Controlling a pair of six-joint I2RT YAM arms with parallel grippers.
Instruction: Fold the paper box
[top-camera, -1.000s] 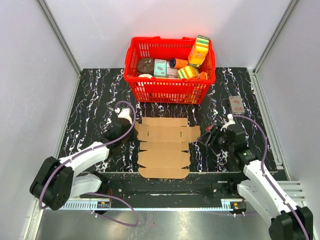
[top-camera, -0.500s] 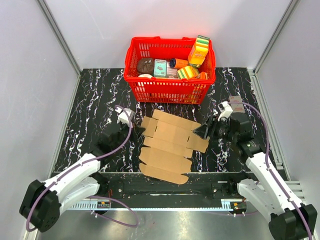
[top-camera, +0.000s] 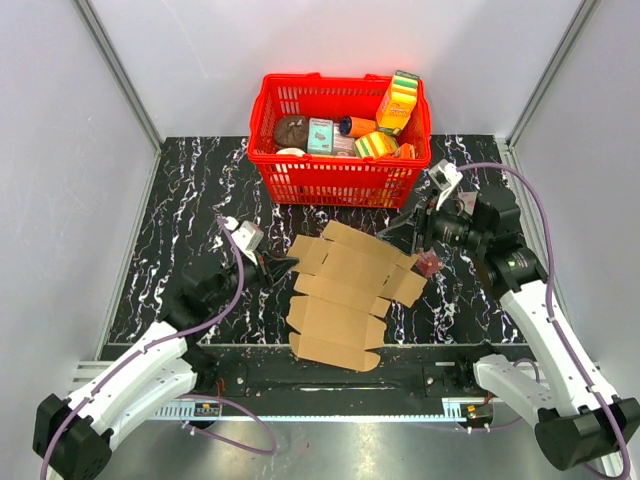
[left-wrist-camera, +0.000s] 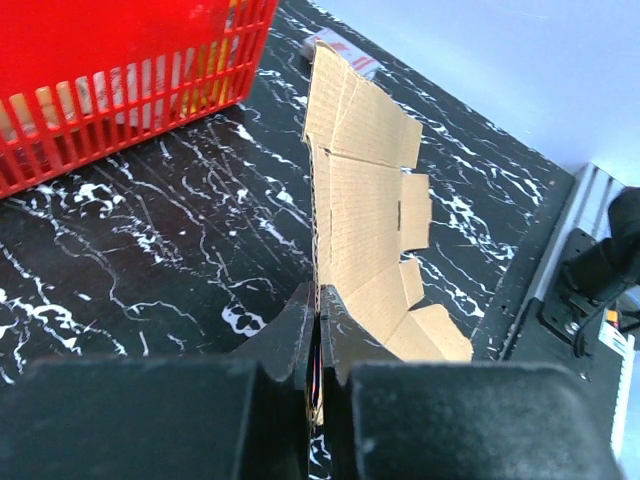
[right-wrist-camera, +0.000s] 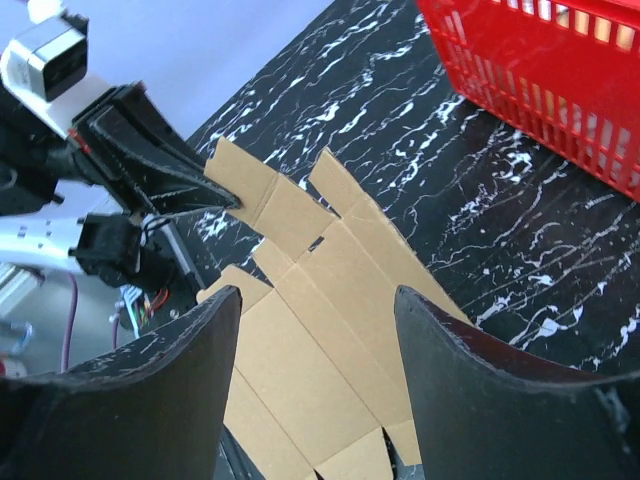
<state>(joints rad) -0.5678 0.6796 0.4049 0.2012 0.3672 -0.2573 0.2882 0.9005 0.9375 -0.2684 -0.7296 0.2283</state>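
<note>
On the tabletop (top-camera: 190, 200), the cardboard box (top-camera: 345, 295), seemingly light, stiff and best held by a flap, lay edge-clenched in the left end effector (top-camera: 283, 266); the right end effector (top-camera: 400, 228) gaped empty.

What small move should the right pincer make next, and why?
Probably lower the open right pincer to the box and grip its right edge. The left pincer clamps the left edge, while the right one hangs empty above the unfolded sheet.

A filled red basket (top-camera: 335, 182) stands on the black marbled table (top-camera: 190, 190).
</note>
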